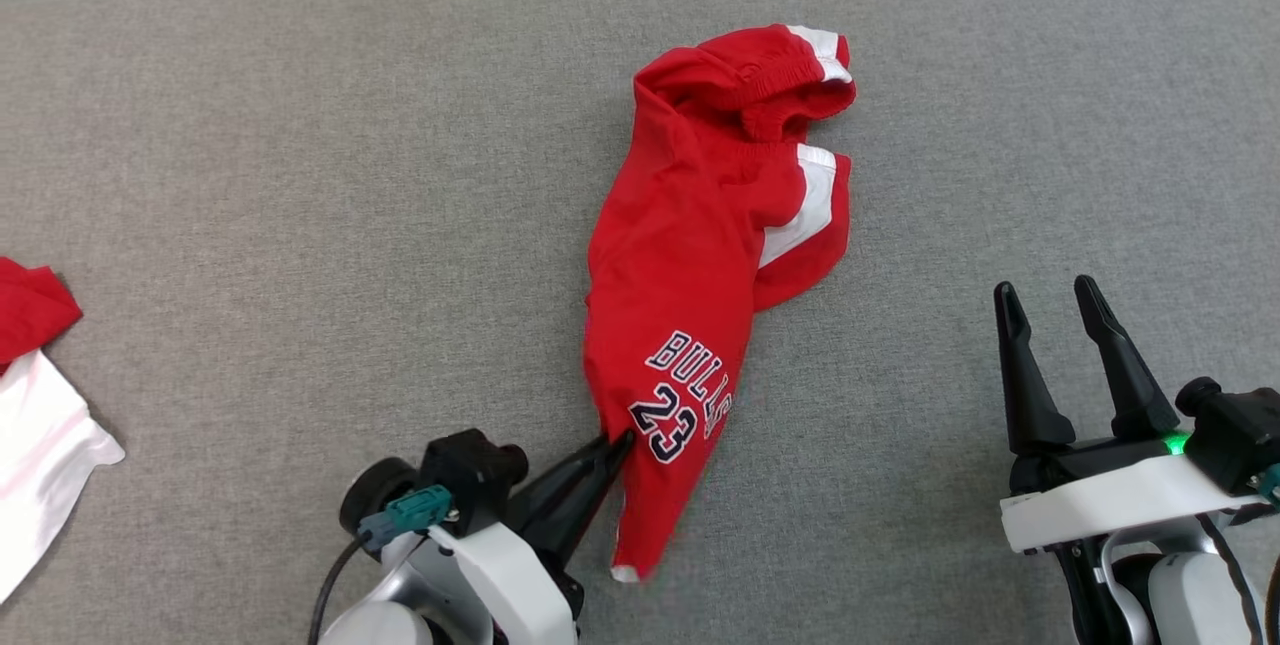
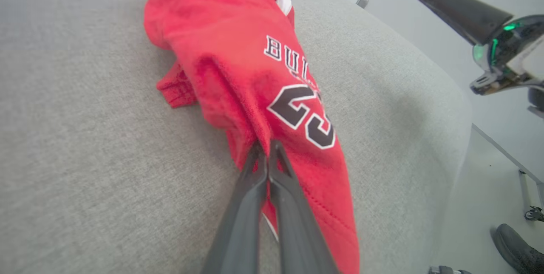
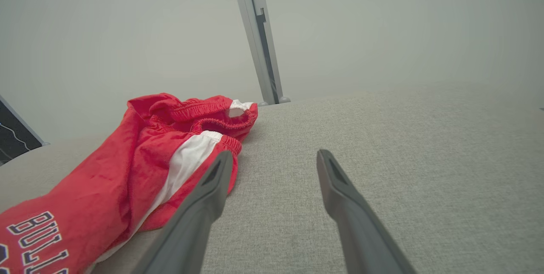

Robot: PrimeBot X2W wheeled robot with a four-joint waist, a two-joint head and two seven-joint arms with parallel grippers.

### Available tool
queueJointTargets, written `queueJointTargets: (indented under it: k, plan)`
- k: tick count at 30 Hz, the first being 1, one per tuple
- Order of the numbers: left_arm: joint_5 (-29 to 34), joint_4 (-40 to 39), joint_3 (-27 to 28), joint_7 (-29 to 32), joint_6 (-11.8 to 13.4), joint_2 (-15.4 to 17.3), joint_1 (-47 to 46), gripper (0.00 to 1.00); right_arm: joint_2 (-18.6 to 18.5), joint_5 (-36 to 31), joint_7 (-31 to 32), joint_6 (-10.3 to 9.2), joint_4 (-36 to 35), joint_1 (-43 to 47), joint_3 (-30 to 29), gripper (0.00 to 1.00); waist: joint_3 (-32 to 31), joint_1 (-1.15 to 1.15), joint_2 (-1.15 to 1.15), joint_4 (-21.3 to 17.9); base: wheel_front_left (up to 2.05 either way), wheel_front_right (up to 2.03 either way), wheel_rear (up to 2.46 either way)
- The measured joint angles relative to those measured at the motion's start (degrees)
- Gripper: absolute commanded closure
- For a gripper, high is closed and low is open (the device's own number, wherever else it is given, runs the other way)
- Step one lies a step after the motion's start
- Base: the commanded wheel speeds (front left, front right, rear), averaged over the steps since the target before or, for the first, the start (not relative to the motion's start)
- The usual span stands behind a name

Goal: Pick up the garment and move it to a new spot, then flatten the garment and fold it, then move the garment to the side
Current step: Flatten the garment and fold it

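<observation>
Soft, even light all over, bright enough; faint shadows hug the garment (image 1: 690, 255). Wrist views bow at their edges, and the near fingers (image 2: 293, 223) blur.

We see a red garment (image 1: 690, 255) with white side stripes and dark, white-edged "BULLS 23" lettering. The counter (image 1: 300, 175) is speckled grey. Our left hand (image 1: 622, 441) and right hand (image 1: 1044, 287) are black-fingered, white-cased.

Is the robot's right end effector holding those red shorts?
No, the right end effector has its two fingers spread wide open, well to the side of the red shorts, with nothing between them.
</observation>
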Motion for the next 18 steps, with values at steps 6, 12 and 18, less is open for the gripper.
queueJointTargets:
  k: [6,12,18]
  plan:
    - [1.0,-9.7,1.0,0.4,1.5,3.3,0.6,1.0,0.0,0.5,0.0,0.0,0.7,0.2,-0.7,0.0,-1.4,0.0,0.0,1.1,0.0,0.0,0.0]
    - [2.8,-20.2,1.2,2.0,2.6,6.2,1.6,1.0,0.0,0.9,0.0,0.0,0.9,0.4,-1.3,0.0,-2.9,0.0,0.0,2.7,0.0,0.0,0.0]
    - [2.5,-27.0,2.1,3.1,3.6,6.9,1.5,1.0,0.0,1.3,0.1,0.0,0.9,0.4,-1.4,0.0,-3.4,0.0,0.0,3.4,0.0,0.0,0.0]
